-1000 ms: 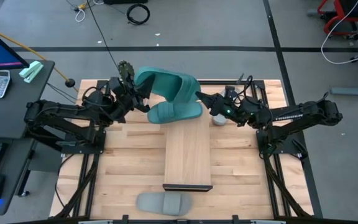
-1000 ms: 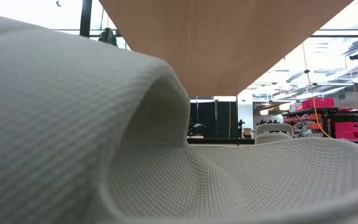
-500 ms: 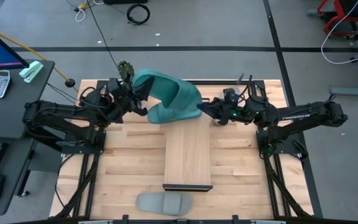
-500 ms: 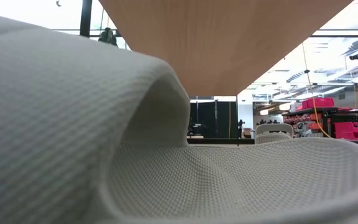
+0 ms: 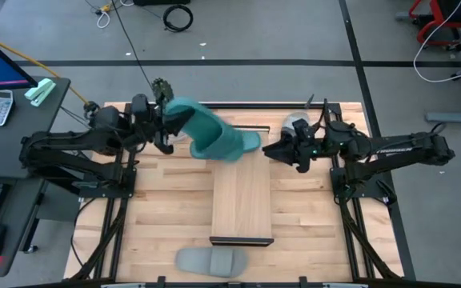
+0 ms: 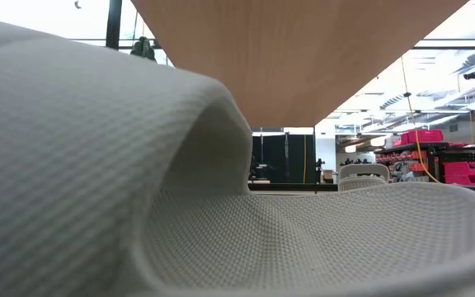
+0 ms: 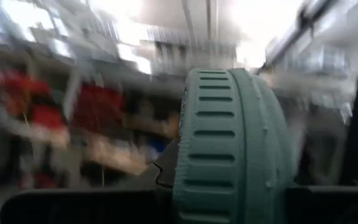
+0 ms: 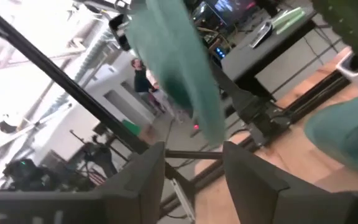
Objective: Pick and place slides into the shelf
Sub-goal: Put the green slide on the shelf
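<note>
A teal slide [image 5: 202, 128] was pinched in the left gripper [image 5: 165, 128], held above the far end of the shelf [image 5: 242, 196]. The right gripper [image 5: 272, 150] sat just beside the shelf, fingers [image 8: 143, 177] spread and empty. A grey slide [image 5: 212, 260] lay on the table [image 5: 166, 212] near the shelf's near end.

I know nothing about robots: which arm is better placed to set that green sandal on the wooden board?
Left. The left gripper already grips the teal slide over the shelf's far end; the right gripper is open and empty beside it.
</note>
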Tool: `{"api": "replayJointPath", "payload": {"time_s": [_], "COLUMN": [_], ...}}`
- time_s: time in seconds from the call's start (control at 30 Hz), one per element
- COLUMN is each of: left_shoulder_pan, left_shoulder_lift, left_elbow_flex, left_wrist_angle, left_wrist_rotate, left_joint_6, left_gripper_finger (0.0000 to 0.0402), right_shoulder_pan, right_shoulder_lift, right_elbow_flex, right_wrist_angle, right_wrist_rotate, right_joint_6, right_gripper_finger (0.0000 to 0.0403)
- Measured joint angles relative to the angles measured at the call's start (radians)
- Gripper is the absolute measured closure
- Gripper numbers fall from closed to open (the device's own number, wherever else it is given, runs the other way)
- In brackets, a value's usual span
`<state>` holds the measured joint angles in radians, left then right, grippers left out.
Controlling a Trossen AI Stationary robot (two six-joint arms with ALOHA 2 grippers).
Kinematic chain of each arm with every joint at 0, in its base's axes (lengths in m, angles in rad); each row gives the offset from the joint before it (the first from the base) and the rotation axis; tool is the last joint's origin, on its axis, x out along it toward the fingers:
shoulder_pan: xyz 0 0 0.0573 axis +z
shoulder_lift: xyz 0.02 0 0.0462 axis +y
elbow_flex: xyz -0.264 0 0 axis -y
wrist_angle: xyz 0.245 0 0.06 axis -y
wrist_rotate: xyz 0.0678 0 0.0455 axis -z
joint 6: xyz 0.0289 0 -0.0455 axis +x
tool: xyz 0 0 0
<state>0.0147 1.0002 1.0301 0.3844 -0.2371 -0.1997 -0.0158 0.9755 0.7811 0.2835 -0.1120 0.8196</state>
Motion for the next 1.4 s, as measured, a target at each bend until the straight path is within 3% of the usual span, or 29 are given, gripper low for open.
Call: {"api": "replayJointPath", "payload": {"time_s": [0.13, 0.33, 0.47, 0.63, 0.83, 1.13, 1.4], "left_shoulder_pan": [0.006, 0.062, 0.114, 0.158, 0.189, 0.188, 0.188], "left_shoulder_lift": [-0.005, 0.052, 0.124, 0.257, 0.426, 0.656, 0.764], "left_elbow_flex": [0.113, 0.296, 0.412, 0.559, 0.790, 1.056, 1.154], "left_wrist_angle": [-0.273, -0.547, -0.682, -0.887, -1.175, -1.522, -1.621], "left_wrist_rotate": [0.141, 0.420, 0.631, 0.803, 0.823, 0.812, 0.809], "left_joint_6": [-0.038, -0.053, -0.047, 0.034, 0.201, 0.368, 0.438], "left_gripper_finger": [0.0332, 0.0332, 0.0332, 0.0332, 0.0332, 0.0332, 0.0332], "right_shoulder_pan": [-0.013, -0.052, -0.057, -0.056, -0.053, -0.055, -0.063], "right_shoulder_lift": [-0.050, -0.061, -0.006, 0.120, 0.255, 0.347, 0.471], "right_elbow_flex": [0.000, 0.031, 0.153, 0.394, 0.637, 0.806, 0.925], "right_wrist_angle": [-0.067, -0.098, -0.184, -0.485, -0.767, -0.801, -0.899], "right_wrist_rotate": [0.003, 0.005, 0.006, -0.019, -0.029, 0.036, -0.012], "right_joint_6": [-0.062, -0.151, -0.276, -0.400, -0.454, -0.422, -0.393], "right_gripper_finger": [0.0228, 0.0226, 0.0226, 0.0226, 0.0226, 0.0226, 0.0201]}}
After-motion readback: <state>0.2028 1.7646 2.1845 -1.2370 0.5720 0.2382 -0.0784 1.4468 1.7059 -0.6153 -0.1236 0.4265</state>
